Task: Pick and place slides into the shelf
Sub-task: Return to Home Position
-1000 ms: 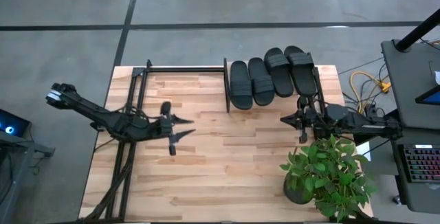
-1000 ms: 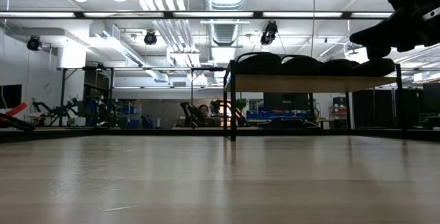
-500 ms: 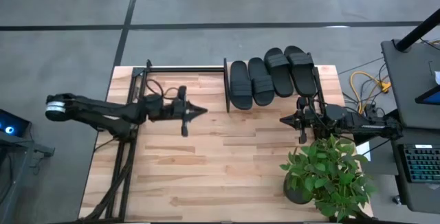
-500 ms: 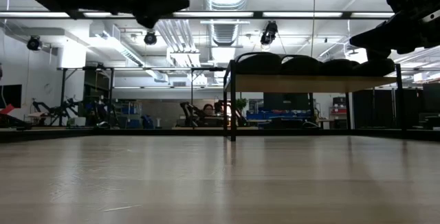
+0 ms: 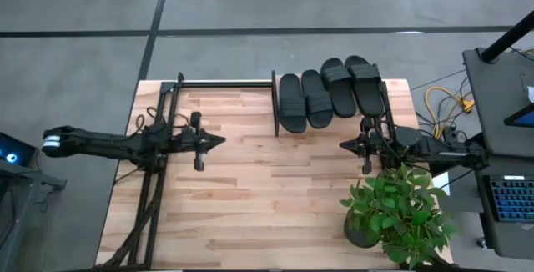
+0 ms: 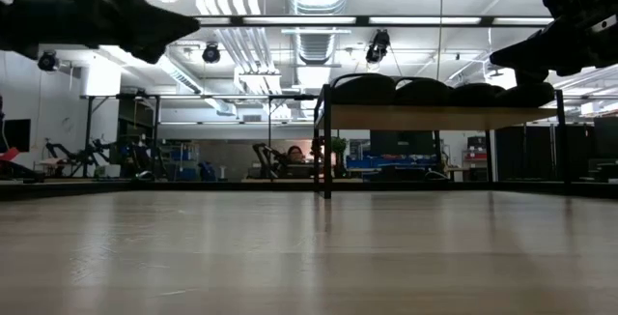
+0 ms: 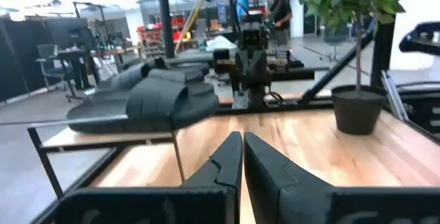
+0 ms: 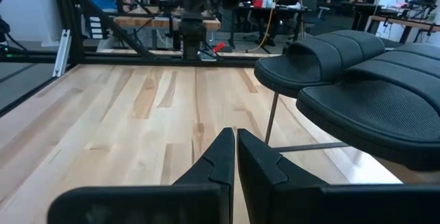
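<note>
My left gripper [image 5: 215, 141] is right in front of me, fingers [image 7: 230, 157] pressed together with nothing between them, hovering over bare table [image 5: 267, 214]. Just ahead of its tips and off to one side stands the shelf [image 6: 444, 117], well clear of the gripper. All four slides [image 5: 327, 93] sit on top of it, side by side, soles down, the two farthest from this gripper angled a little. Past the shelf, dead ahead of the left gripper and pointing back at it, is my right gripper [image 5: 344, 146], close alongside the shelf, fingers [image 8: 221, 152] together too and empty. Beside that arm, farthest out, stands a potted plant [image 5: 399, 212].
</note>
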